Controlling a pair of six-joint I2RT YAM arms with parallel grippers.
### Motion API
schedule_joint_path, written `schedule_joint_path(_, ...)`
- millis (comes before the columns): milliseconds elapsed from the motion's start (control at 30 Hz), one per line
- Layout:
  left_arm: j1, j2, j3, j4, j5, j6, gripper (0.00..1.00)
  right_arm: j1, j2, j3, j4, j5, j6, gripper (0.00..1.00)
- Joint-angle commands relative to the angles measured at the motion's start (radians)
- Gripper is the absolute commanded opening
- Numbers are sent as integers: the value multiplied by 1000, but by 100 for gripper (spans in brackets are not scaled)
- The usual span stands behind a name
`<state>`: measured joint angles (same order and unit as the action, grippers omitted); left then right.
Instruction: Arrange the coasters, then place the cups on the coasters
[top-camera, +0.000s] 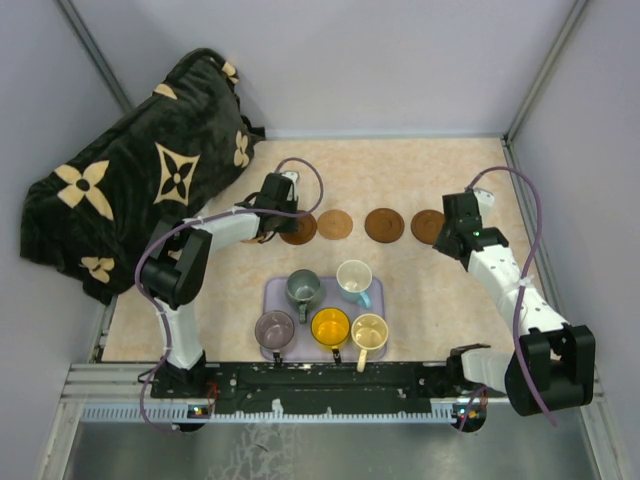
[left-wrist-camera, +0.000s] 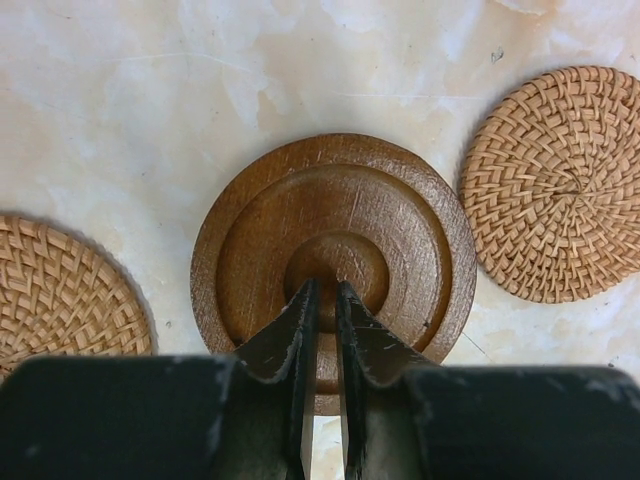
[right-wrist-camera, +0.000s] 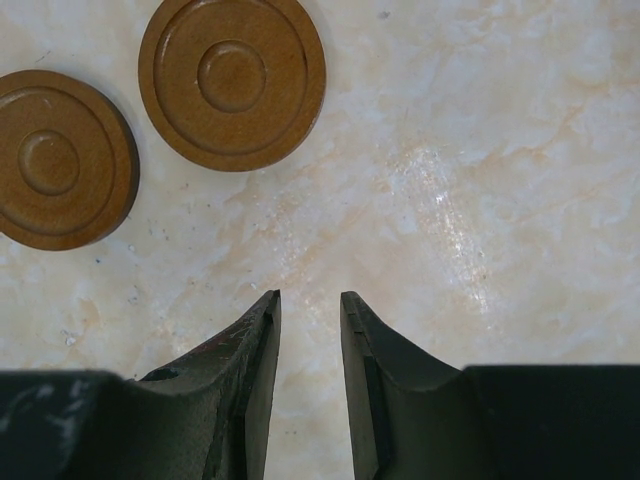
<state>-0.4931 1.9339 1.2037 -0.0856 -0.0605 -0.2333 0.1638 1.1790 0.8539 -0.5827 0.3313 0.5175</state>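
Note:
Several coasters lie in a row across the middle of the table. A dark wooden coaster (top-camera: 298, 228) (left-wrist-camera: 333, 250) sits under my left gripper (top-camera: 284, 222) (left-wrist-camera: 323, 290), which is shut, its tips over the disc's raised centre with nothing between them. Woven tan coasters lie on either side (left-wrist-camera: 560, 185) (left-wrist-camera: 60, 300) (top-camera: 334, 224). Two brown wooden coasters (top-camera: 384, 224) (right-wrist-camera: 232, 82) (right-wrist-camera: 62, 158) lie further right. My right gripper (top-camera: 447, 240) (right-wrist-camera: 310, 300) hangs over bare table beside them, slightly open and empty. The cups, dark grey-green (top-camera: 303, 288), light blue (top-camera: 355, 280), purple-grey (top-camera: 274, 329), yellow-orange (top-camera: 330, 326) and cream (top-camera: 369, 331), stand together near the front.
All the cups stand on a lavender tray (top-camera: 272, 293) near the front edge, between the arm bases. A black blanket with cream flower patterns (top-camera: 140, 180) is heaped at the back left. Grey walls close in the table on three sides.

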Motion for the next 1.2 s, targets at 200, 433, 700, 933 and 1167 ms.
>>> schedule_joint_path(200,-2,12,24,-34,-56,9,18,6,-5,31,40,1,5,32)
schedule_joint_path(433,3,8,24,-52,-91,11,18,6,2,27,43,-2,6,32)
schedule_joint_path(700,8,5,14,-27,-71,18,20,6,9,24,50,-10,5,32)
schedule_joint_path(933,8,-16,41,-1,-43,36,25,5,17,20,61,-6,1,32)
schedule_joint_path(1167,8,-67,85,-1,-38,55,28,6,15,17,91,8,-15,32)
